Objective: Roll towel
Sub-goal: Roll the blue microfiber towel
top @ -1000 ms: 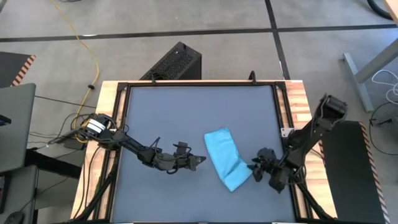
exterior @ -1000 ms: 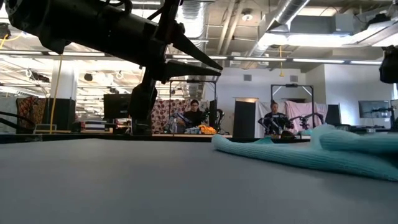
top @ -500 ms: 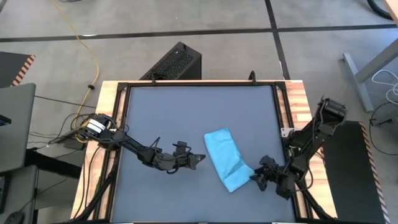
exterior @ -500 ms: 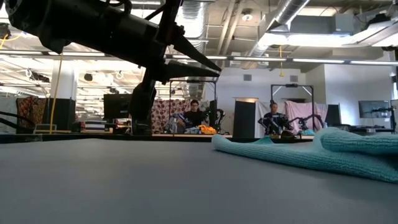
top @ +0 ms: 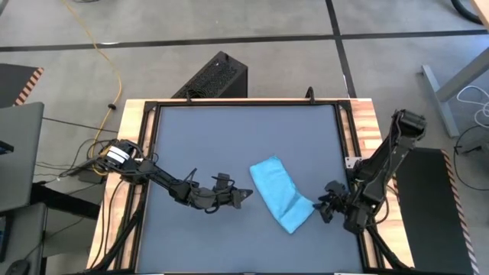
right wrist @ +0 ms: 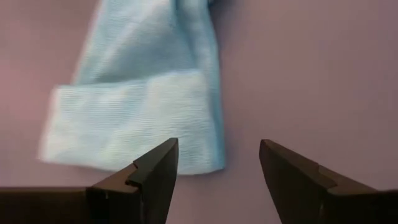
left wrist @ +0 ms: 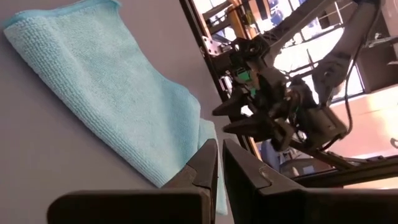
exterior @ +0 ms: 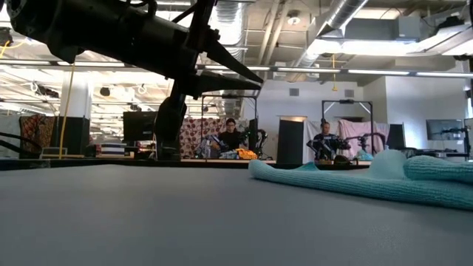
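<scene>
Right end effector (top: pixel 325 210) sits just off the near-right end of the towel (top: pixel 280 194), fingers spread wide, gripping nothing. Towel lies right of centre on the dark grey table (top: pixel 214 137), its end nearest that end effector folded back over itself. Left end effector (top: pixel 246 194), fingers pressed together and empty, points at the towel's left edge.

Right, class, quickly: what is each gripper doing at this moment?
Left gripper: shut, holding nothing, just beside the towel.
Right gripper: open, empty, off the towel's near end.
</scene>
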Controlling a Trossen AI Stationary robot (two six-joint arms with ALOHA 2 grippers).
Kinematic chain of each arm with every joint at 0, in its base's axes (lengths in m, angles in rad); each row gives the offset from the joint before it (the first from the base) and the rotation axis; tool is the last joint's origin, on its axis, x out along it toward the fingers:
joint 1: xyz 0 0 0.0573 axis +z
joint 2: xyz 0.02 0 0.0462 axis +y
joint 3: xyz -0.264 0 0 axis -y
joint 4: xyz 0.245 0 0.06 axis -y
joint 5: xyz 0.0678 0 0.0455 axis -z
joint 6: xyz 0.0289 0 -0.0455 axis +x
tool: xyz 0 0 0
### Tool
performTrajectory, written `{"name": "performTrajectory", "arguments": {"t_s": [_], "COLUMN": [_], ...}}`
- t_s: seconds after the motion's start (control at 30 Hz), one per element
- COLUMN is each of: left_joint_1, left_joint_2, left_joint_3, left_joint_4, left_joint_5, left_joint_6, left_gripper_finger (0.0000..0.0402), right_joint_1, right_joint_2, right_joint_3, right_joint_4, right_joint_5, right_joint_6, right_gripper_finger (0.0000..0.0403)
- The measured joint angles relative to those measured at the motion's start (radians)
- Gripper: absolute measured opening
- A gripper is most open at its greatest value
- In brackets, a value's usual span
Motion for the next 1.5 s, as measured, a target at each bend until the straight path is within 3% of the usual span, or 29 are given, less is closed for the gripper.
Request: {"name": "performTrajectory", "arguments": {"t_s": [0.17, 0.27, 0.43, 0.57, 0.67, 0.8, 0.83, 1.0, 1.13, 1.33, 1.5], "left_joint_1": [0.0, 0.0, 0.0, 0.0, 0.0, 0.0, 0.0, 0.0, 0.0, -0.009, -0.03], "left_joint_2": [0.0, 0.0, 0.0, 0.0, 0.0, 0.0, 0.0, 0.0, 0.0, 0.0, 0.0], "left_joint_3": [0.0, 0.0, 0.0, 0.0, 0.0, 0.0, 0.0, 0.0, 0.0, 0.0, 0.0], "left_joint_4": [-0.002, -0.004, -0.006, -0.003, -0.001, 0.034, 0.053, 0.194, 0.245, 0.252, 0.254], "left_joint_5": [0.001, 0.001, -0.008, -0.027, -0.027, -0.029, -0.029, -0.029, -0.028, -0.003, -0.002], "left_joint_6": [0.0, 0.0, 0.009, 0.016, 0.018, 0.059, 0.078, 0.211, 0.25, 0.233, 0.232], "left_gripper_finger": [0.0013, 0.0013, 0.0013, 0.0013, 0.0013, 0.0013, 0.0013, 0.0013, 0.0013, 0.0013, 0.0013], "right_joint_1": [0.025, 0.028, -0.011, -0.082, -0.157, -0.278, -0.314, -0.508, -0.614, -0.725, -0.758], "right_joint_2": [-0.092, -0.125, -0.148, -0.147, -0.145, -0.143, -0.143, -0.082, 0.033, 0.215, 0.326], "right_joint_3": [0.03, 0.069, 0.123, 0.127, 0.117, 0.114, 0.114, 0.097, 0.095, 0.095, 0.096], "right_joint_4": [-0.009, -0.104, -0.262, -0.145, -0.033, 0.058, 0.076, 0.202, 0.33, 0.577, 0.664], "right_joint_5": [0.01, 0.016, 0.171, 0.252, 0.193, 0.147, 0.125, -0.103, -0.224, -0.369, -0.434], "right_joint_6": [-0.045, -0.058, -0.05, -0.158, -0.283, -0.499, -0.564, -0.761, -0.87, -0.967, -0.976], "right_gripper_finger": [0.0254, 0.0254, 0.0253, 0.0234, 0.0173, 0.0037, 0.0021, 0.0019, 0.0012, 0.0009, 0.001]}}
